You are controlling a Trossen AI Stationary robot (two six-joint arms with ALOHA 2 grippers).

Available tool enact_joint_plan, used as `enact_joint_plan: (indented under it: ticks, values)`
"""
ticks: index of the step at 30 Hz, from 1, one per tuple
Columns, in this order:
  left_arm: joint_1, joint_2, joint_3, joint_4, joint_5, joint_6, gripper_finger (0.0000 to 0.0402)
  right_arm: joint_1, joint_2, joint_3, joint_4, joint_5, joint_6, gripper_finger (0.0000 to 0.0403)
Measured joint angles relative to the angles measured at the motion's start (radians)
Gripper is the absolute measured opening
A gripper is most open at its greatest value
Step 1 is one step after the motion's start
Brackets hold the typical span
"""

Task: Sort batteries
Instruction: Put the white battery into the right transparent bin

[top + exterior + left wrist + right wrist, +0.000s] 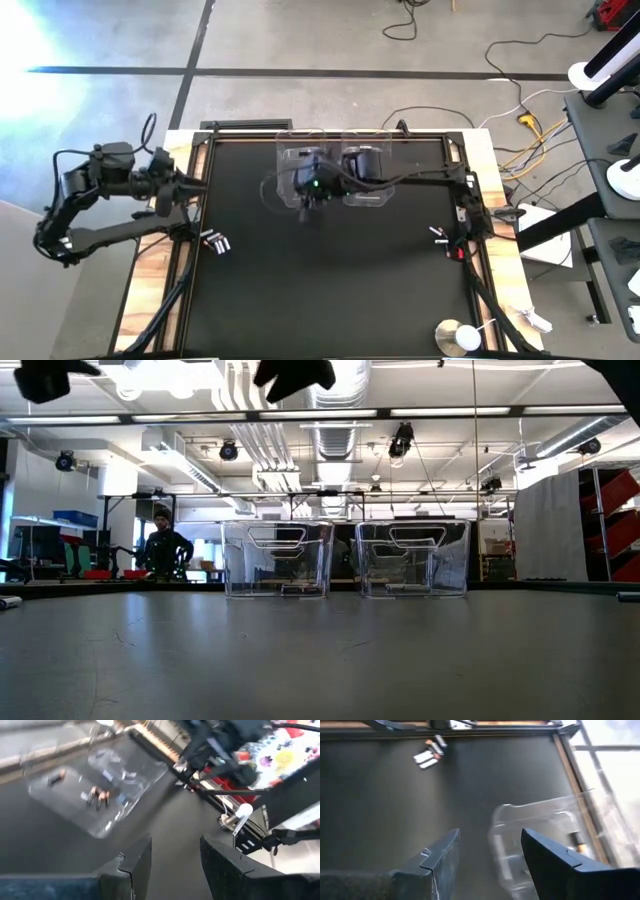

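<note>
Two clear tubs stand side by side near the table's far edge, the left tub (300, 170) (278, 558) and the right tub (372, 172) (413, 558). A few small batteries (215, 240) (430, 752) lie on the black mat near its left edge, and another few batteries (441, 238) near its right edge. Several dark batteries (97, 796) lie inside a tub (95, 785). My right gripper (310, 200) (490, 837) hovers open over the left tub's near side. My left gripper (192, 190) (175, 845) is open and held high at the table's left edge, holding nothing.
A wooden border (150, 280) frames the black mat (330, 280). A round silver object (458, 337) sits at the near right corner. Cables lie on the floor beyond the far edge. A person (165, 548) stands far behind the table. The mat's middle and near part lie bare.
</note>
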Motion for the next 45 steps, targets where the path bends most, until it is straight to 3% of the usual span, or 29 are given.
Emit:
enact_joint_plan:
  ticks: [7, 11, 19, 25, 31, 34, 40, 45]
  values:
    - [0.001, -0.031, -0.148, -0.028, 0.031, -0.171, 0.0146, 0.15, 0.001, -0.001, -0.003, 0.013, 0.153, 0.0215]
    - [-0.001, -0.008, -0.281, -0.031, 0.128, -0.192, 0.0146, 0.24, 0.003, -0.005, -0.004, 0.107, 0.196, 0.0217]
    - [-0.038, 0.06, -0.413, -0.028, 0.128, -0.199, 0.0146, 0.354, 0.004, -0.009, -0.095, 0.229, 0.352, 0.0217]
    - [-0.131, 0.149, -0.445, -0.023, 0.019, -0.22, 0.0146, 0.36, 0.004, -0.009, -0.172, 0.333, 0.404, 0.0217]
    - [-0.267, 0.279, -0.438, -0.011, -0.1, -0.248, 0.0146, 0.333, 0.004, -0.009, -0.169, 0.341, 0.401, 0.0217]
    - [-0.334, 0.345, -0.421, -0.008, -0.108, -0.186, 0.0146, 0.319, 0.004, -0.009, -0.169, 0.341, 0.392, 0.0217]
    - [-0.457, 0.441, -0.373, -0.008, -0.095, 0.082, 0.0146, 0.288, 0.004, -0.009, -0.166, 0.341, 0.387, 0.0217]
    - [-0.516, 0.5, -0.347, -0.009, -0.159, 0.293, 0.0146, 0.283, 0.004, -0.009, -0.165, 0.341, 0.423, 0.0217]
